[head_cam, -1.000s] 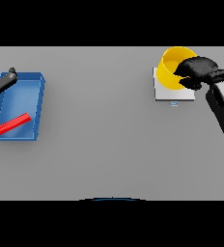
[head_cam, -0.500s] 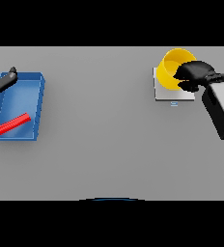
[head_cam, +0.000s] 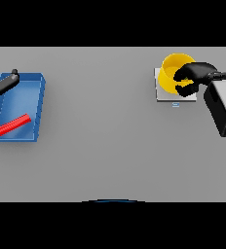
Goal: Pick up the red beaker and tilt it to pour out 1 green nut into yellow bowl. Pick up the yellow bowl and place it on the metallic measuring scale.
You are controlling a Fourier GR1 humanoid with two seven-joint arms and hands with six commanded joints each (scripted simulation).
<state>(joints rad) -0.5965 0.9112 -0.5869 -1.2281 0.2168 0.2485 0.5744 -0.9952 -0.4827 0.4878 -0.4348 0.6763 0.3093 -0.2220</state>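
One yellow bowl [head_cam: 172, 73] sitting on one measuring scale [head_cam: 163, 93], one red beaker [head_cam: 9, 126] lying in one blue tray [head_cam: 36, 110], two hands showing.

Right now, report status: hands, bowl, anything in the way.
Right hand curled on yellow bowl rim, bowl sitting on metallic scale. Left hand open over blue tray corner; red beaker lying inside. Nothing in the way.

Looked like a lab bench setup to me: plain grey table [head_cam: 110, 146], a metallic measuring scale [head_cam: 160, 92] with a yellow bowl [head_cam: 171, 68] on it, and a blue tray [head_cam: 17, 97].
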